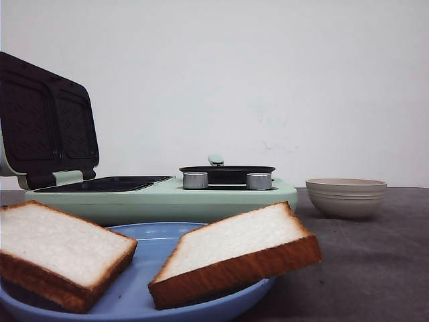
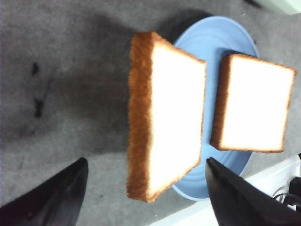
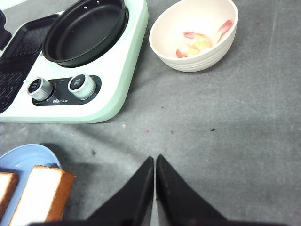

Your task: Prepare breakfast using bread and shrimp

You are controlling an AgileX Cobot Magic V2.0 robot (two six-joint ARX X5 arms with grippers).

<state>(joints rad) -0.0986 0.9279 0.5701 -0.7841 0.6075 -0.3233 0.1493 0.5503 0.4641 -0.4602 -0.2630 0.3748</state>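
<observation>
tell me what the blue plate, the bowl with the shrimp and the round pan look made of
Blue plate: likely glazed ceramic or melamine, smooth with soft sheen.
Bowl: cream, matte, ribbed outside, probably ceramic or plastic.
Round pan: dark metal, seemingly non-stick coated, dull black with faint highlights.

Left pincer (image 2: 146, 188) spread wide, nothing between its fingers. Right pincer (image 3: 154, 186) fingers pressed together, empty, hanging over the worktop.

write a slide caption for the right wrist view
Closed right end effector above grey table, facing breakfast maker and shrimp bowl.
</observation>
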